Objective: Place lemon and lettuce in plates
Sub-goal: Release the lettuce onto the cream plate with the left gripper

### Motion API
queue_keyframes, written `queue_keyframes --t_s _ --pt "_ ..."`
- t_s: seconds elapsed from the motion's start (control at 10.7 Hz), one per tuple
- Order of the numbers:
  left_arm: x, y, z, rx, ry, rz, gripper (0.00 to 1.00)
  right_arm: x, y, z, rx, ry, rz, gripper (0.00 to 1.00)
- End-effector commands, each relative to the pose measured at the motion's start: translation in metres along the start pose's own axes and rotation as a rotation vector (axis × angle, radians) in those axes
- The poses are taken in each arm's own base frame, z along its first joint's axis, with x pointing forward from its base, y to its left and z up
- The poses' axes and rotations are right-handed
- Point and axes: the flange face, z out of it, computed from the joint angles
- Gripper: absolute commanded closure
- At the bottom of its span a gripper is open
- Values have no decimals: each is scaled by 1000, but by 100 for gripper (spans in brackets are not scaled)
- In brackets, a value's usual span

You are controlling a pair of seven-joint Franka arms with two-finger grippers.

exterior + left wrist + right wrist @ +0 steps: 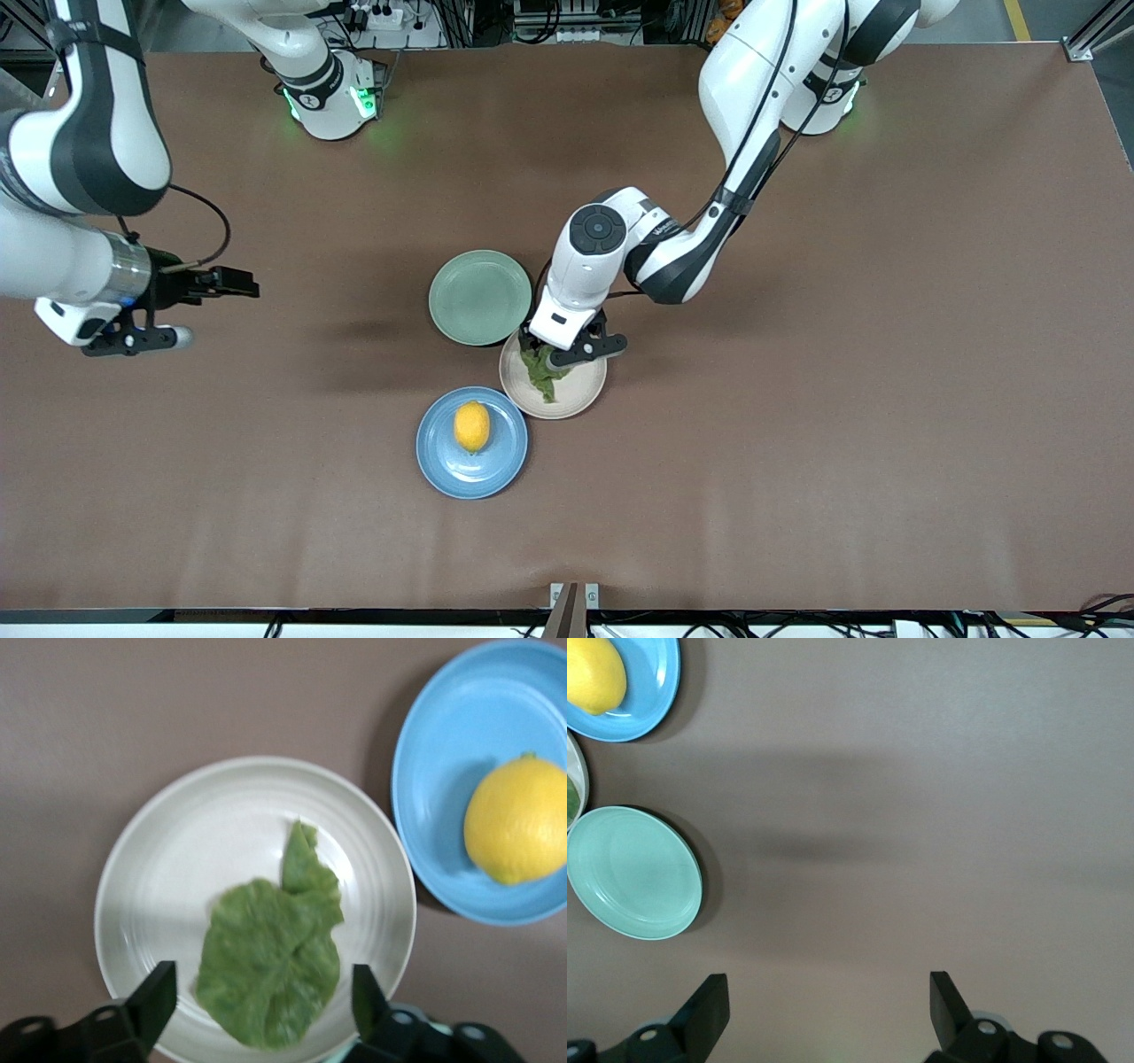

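1. Yellow and oval, the small lemon (471,426) lies inside the round shallow blue plate (443,461), which is the plate nearest the front camera.
2. Dark-green and wrinkled, the single lettuce leaf (270,966) lies flat in the round pale beige-pink plate (177,850), just beside the blue plate and a little farther from the front camera, toward the left arm's end of the table.
3. The two plates sit almost rim to rim; whether they touch cannot be told.
4. A round mint-green plate (479,296) sits farther from the front camera than both, just beside the beige-pink plate.
5. The left gripper (567,354) hangs low over the beige-pink plate, its fingers (158,997) spread apart on either side of the leaf and gripping nothing.
6. In the left wrist view the leaf rests on the plate's floor between the two dark fingertips, with its narrow end pointing away from them.
7. The right gripper (226,282) waits over the bare brown table (886,399) toward the right arm's end, well apart from all three plates, with its fingers (709,1010) wide apart and holding nothing.
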Motion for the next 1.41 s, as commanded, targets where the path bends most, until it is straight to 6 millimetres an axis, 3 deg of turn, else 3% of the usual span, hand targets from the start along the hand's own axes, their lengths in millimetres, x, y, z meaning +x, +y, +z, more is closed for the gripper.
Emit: queue_keyframes --t_s 0.0,0.38,0.56,0.84,1.12,1.31 --pt "42 -22 -16 15 35 34 0 -16 2 -19 -17 28 -22 0" --pt "110 -76 -39 104 16 42 0 -29 1 -74 -63 59 -28 0" --pt "158 -122 -55 155 -2 7 0 -36 1 -101 -90 76 -21 0" --pt "207 -188 -64 231 -48 2 0 -53 7 -138 -95 145 -2 0" --pt "232 -237 -76 286 -112 10 0 -60 13 -148 -90 164 9 0" --pt "232 -269 -80 329 -164 6 0 -58 14 -146 -90 164 12 0"
